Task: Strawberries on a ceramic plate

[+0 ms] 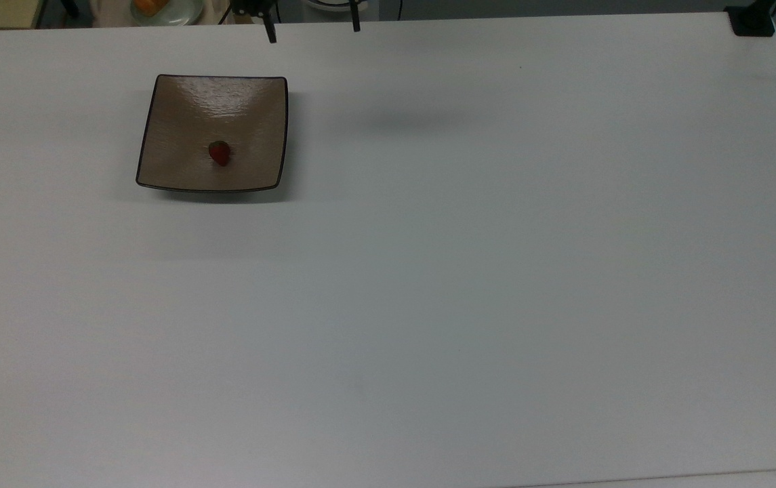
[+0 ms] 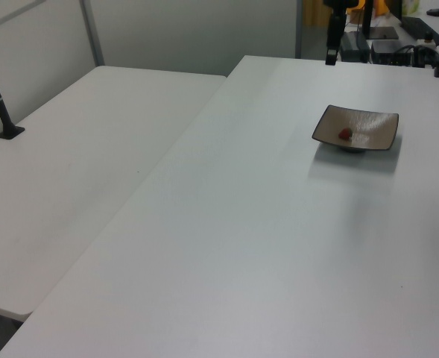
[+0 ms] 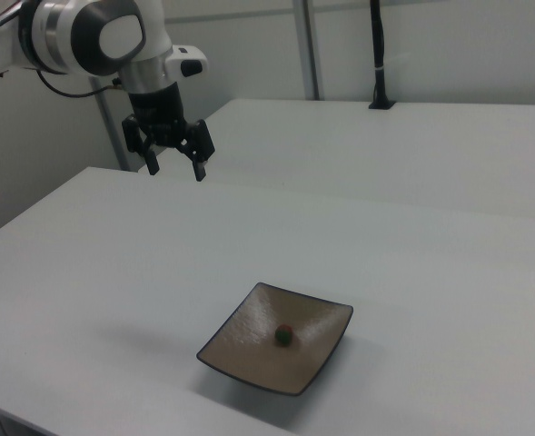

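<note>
The ceramic plate [image 1: 184,108] at the top view's upper left looks glossy, its brown glaze rippled with glare. The white table [image 1: 469,271] under it looks smooth and matt.

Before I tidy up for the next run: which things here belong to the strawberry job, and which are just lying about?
Job:
- strawberry
- ceramic plate
- tool, open, raised, away from the plate

Lying about:
- black clamp at the table corner
- orange item beyond the table

Tiny red strawberry [image 1: 219,153], green-capped, lying inside square glossy brown ceramic plate [image 1: 177,108] with thin dark rim, flat on white table.
</note>
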